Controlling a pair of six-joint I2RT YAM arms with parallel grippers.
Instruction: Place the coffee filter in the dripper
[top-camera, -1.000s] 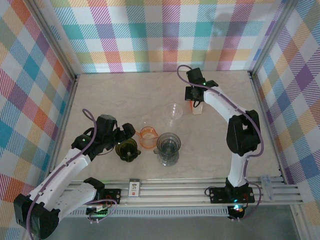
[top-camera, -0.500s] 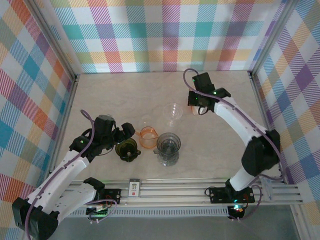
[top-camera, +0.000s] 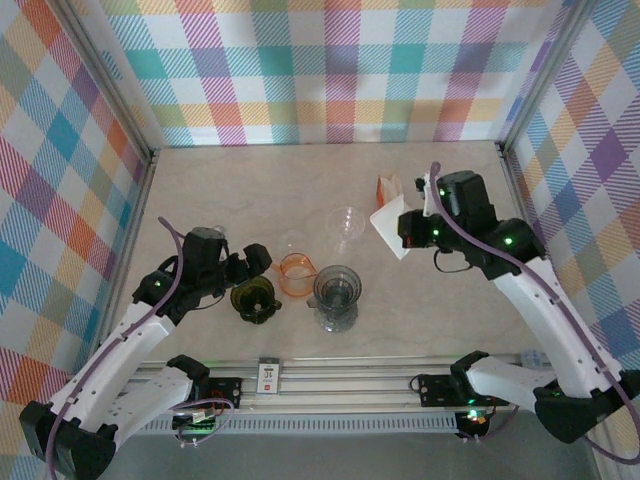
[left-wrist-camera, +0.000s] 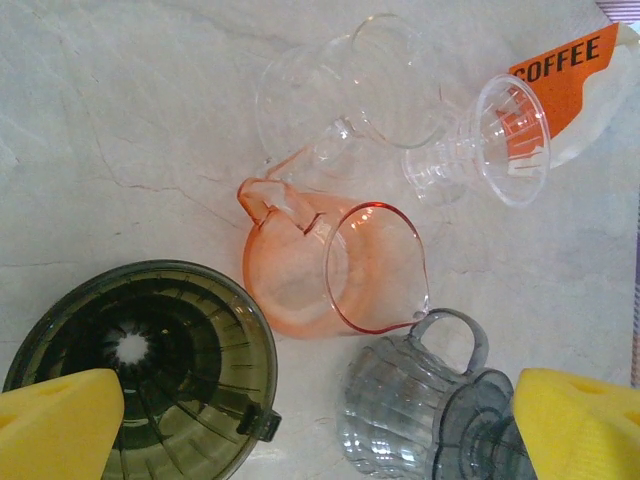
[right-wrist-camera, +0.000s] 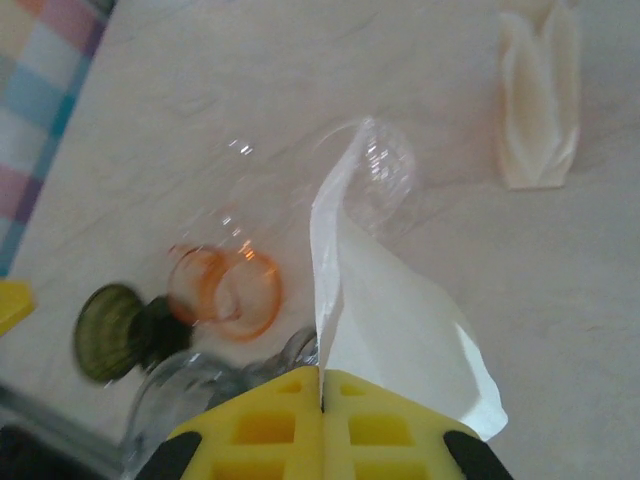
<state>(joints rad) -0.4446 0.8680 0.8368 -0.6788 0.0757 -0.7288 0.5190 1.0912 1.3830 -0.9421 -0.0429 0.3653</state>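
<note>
**Top external.** The right gripper (top-camera: 403, 228) is clenched on the white paper coffee filter (top-camera: 387, 228). The filter is held off the table, just right of the clear plastic dripper (top-camera: 347, 222). The orange-and-white filter pack (top-camera: 388, 186) lies behind it. The left gripper (top-camera: 252, 262) hangs by the dark olive ribbed dripper (top-camera: 255, 300). The orange translucent jug (top-camera: 297, 273) sits between the olive dripper and the smoky grey one (top-camera: 337, 293).

**Left wrist.** Jaws are released and spread wide, with a yellow fingertip (left-wrist-camera: 55, 425) at each lower corner, grasping nothing. The olive dripper's ribbed cone and centre hole show bare. The orange jug and the grey and clear drippers hold nothing. The pack reads "COFFEE".

**Right wrist.** The yellow pads (right-wrist-camera: 265, 425) are pressed together on the filter's lower edge. The filter stands up folded, apart from every dripper. The drippers below are blurred.
</note>
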